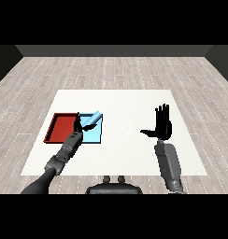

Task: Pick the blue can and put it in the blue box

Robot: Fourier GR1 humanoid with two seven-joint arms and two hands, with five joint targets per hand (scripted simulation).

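white table [130,140], red tray [60,128], light blue tray [95,135]

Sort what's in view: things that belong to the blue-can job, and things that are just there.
Job:
blue can, tilted, in the left hand
light blue tray

Not part of it:
red tray
right hand, open, held above the table

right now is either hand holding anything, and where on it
The left hand holds the blue can by its lower end, tilted above the blue tray. The right hand is open and holds nothing.
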